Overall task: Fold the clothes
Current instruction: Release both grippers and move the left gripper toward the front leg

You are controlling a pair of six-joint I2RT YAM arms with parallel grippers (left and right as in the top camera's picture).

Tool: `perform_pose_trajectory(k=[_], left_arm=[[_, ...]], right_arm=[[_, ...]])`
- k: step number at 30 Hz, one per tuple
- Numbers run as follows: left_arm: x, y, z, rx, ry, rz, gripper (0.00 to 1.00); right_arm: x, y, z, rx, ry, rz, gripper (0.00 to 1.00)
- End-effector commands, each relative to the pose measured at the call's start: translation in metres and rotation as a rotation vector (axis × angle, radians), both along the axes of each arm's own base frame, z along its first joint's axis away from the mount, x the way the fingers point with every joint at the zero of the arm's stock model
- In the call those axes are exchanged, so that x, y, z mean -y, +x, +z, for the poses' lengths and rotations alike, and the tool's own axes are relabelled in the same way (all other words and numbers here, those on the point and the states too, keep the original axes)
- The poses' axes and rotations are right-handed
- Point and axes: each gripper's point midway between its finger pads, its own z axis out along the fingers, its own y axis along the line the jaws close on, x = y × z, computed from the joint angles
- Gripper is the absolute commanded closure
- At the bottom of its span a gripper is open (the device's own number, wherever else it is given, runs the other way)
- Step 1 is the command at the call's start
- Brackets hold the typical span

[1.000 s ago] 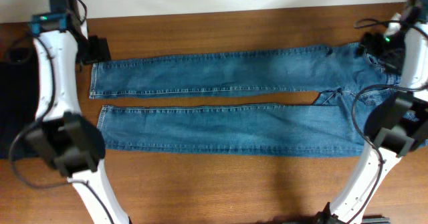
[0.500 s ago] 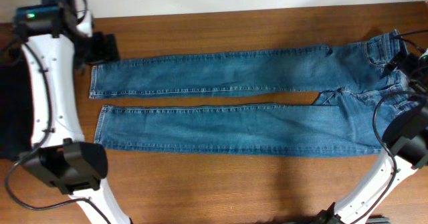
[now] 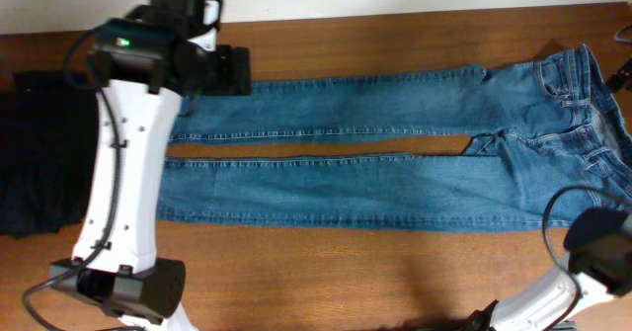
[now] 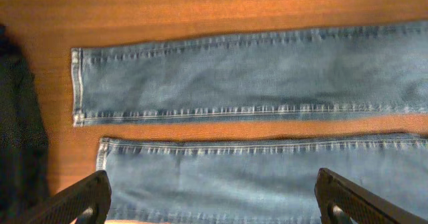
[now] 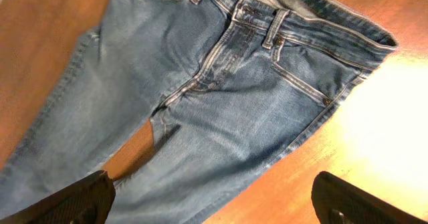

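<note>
Left fingers (image 4: 80, 200) and right fingers (image 5: 73, 200) wide; jeans (image 3: 395, 188) long axis left-right, hems leftward

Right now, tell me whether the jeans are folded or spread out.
Spread out, unfolded. The jeans lie full length on the table, legs side by side with bare wood between them, waistband flat at one end.

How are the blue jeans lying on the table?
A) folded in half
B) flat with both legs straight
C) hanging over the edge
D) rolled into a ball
B: the jeans lie flat on the table, both legs stretched out side by side.
</note>
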Motion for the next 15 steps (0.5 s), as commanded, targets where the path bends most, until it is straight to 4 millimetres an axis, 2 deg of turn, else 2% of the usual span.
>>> perform_pose_trajectory(k=[1,6,10,12,15], left_arm=[[0.01,-0.003,-0.025,-0.015,0.025,0.066,0.03],[0.046,-0.018,-0.086,-0.019,-0.017,0.06,0.02],[0.051,-0.046,-0.128,-0.021,-0.04,0.066,0.01],[0.046,-0.062,-0.135,-0.001,-0.059,0.082,0.01],[0.036,-0.082,-0.126,0.062,-0.094,0.084,0.01]], right_arm=[[-0.014,-0.023,0.03,0.051,-0.038,-0.032,0.01],[-0.035,-0.049,0.055,0.111,-0.071,-0.049,0.02],[-0.049,-0.063,0.06,0.154,-0.081,-0.05,0.01],[-0.054,-0.069,0.056,0.171,-0.085,-0.068,0.01],[-0.058,-0.075,0.041,0.191,-0.095,-0.076,0.01]])
